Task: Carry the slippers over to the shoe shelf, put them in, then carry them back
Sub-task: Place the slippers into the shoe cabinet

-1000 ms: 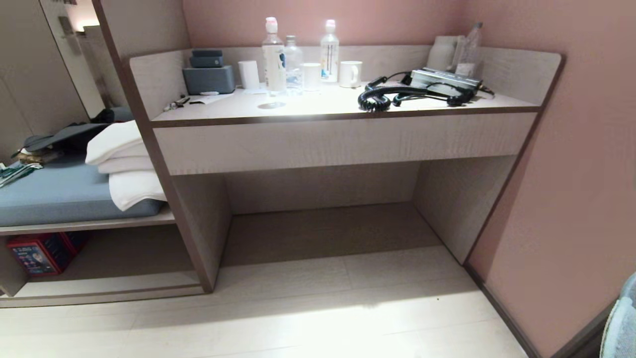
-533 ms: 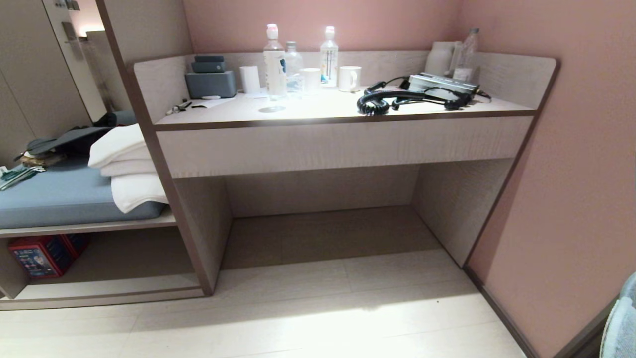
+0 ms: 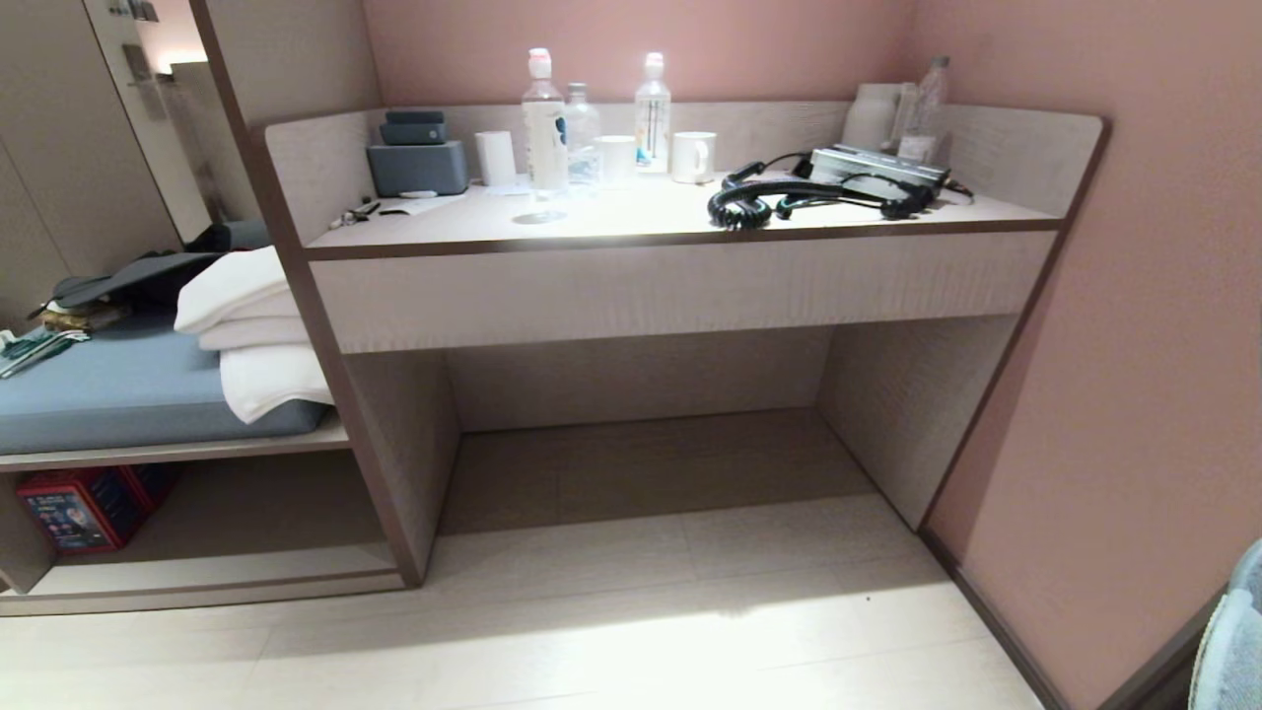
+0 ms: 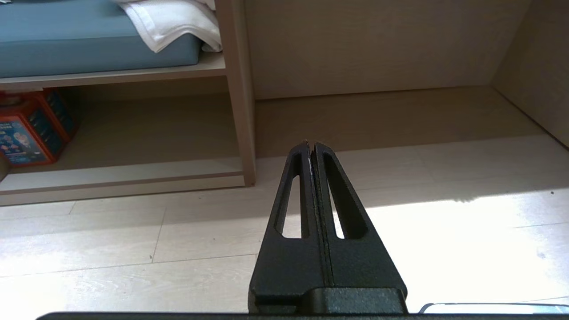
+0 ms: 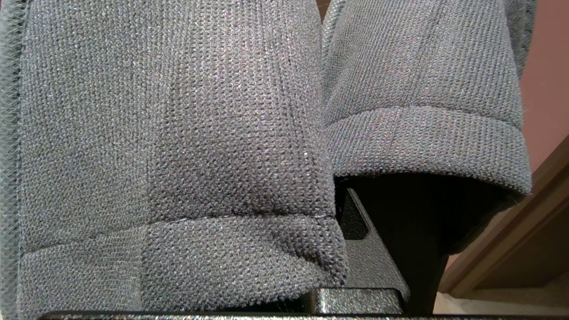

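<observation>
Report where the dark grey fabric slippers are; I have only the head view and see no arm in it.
Observer: The pair of dark grey knit fabric slippers fills the right wrist view, held by the right gripper, which is shut on them.
Operator: Check the left gripper.
Observer: The left gripper is shut and empty, above the pale wooden floor.
Operator: Say what lies ahead of it.
Observer: Ahead and to one side is the low wood-grain shoe shelf with its pale base board; a small red box stands inside, and no slippers.
</observation>
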Controlling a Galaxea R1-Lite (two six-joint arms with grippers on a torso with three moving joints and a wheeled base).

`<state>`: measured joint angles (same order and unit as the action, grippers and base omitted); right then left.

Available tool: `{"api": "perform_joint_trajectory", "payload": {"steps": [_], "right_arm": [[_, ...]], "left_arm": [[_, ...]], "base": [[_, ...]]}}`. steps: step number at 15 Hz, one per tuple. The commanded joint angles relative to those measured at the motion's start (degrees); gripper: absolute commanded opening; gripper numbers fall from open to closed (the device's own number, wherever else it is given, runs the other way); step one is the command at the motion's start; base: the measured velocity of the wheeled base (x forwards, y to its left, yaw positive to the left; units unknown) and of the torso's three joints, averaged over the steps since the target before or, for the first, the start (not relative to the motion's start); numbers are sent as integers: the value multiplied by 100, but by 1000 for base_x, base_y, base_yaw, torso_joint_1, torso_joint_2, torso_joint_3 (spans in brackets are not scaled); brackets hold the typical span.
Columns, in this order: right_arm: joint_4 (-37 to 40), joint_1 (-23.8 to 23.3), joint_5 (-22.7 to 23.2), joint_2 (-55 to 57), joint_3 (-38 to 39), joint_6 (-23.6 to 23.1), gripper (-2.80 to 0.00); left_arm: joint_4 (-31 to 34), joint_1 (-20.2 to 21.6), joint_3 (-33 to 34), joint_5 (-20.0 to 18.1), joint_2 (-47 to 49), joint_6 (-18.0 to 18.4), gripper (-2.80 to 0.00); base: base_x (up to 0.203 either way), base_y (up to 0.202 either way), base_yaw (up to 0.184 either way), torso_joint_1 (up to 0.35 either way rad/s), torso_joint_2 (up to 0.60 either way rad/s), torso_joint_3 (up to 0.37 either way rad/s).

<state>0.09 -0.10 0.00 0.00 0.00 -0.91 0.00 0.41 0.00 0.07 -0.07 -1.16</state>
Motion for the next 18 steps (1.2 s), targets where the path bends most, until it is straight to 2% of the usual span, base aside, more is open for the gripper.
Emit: {"api": "perform_joint_trajectory", "payload": {"steps": [1,8,15,18], "right_arm": [[0,1,0,9,0,-6,-280],[0,1,0,9,0,-6,-280],[0,1,0,9,0,-15,-280],[-7,1,0,9,0,-15,-280]], "left_arm": [[0,2,0,1,7,0,-280],[0,2,0,1,7,-7,-280],[0,2,0,1,7,-1,-280],[0,2,0,1,7,-7,-280]], "base": [[0,0,0,0,0,0],[1,4,-96,2,2,1],[0,0,0,0,0,0],[2,-10,155,3,2,3]]}}
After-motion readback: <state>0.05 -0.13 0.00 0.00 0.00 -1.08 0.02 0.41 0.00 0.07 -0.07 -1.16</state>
